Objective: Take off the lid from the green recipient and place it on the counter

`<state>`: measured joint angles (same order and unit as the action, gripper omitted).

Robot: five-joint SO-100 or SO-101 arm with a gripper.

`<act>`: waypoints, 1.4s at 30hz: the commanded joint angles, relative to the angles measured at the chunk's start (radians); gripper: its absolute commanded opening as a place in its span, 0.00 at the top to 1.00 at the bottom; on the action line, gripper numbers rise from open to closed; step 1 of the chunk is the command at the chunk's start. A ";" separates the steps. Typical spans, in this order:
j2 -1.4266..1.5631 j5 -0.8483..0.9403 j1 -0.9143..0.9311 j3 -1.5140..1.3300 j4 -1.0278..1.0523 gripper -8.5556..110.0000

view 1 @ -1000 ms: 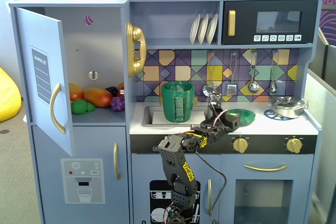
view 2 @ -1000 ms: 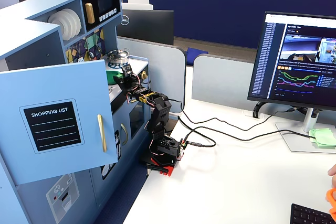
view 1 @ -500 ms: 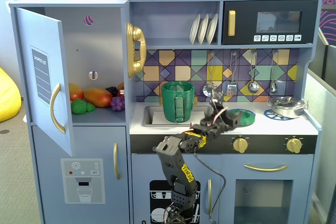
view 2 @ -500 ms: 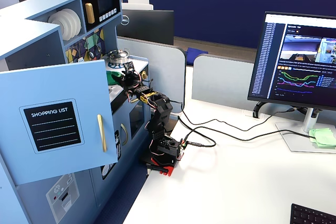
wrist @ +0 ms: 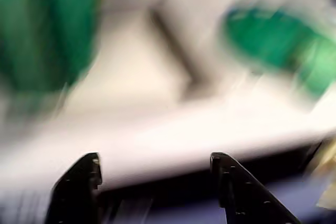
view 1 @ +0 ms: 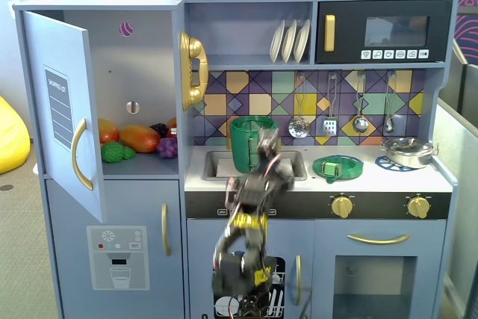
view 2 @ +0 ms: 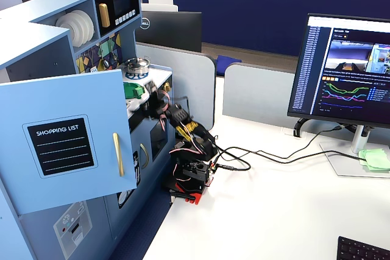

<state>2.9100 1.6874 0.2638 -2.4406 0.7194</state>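
The green recipient (view 1: 246, 143) stands open in the sink, with no lid on it. The lid (view 1: 337, 167) lies flat on the counter (view 1: 373, 178), right of the sink, handle up. My gripper (view 1: 270, 156) hovers at the counter's front edge, between pot and lid, and is blurred. In the blurred wrist view the pot (wrist: 47, 30) is at the left and the lid (wrist: 278, 40) at the upper right. My gripper (wrist: 155, 163) is open and empty over the counter (wrist: 157, 129). The lid (view 2: 133, 89) also shows in a fixed view from the side.
A silver metal pan (view 1: 408, 152) sits on the far right burner. The fridge door (view 1: 63, 110) hangs open at the left, with toy food (view 1: 138, 138) inside. Utensils (view 1: 328, 110) hang on the back wall. A monitor (view 2: 350, 71) and cables (view 2: 268, 156) are on the desk.
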 commanded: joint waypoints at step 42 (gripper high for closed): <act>0.268 -0.178 -0.181 -0.555 0.813 0.90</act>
<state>3.1845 1.5417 0.0644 -2.9821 1.3530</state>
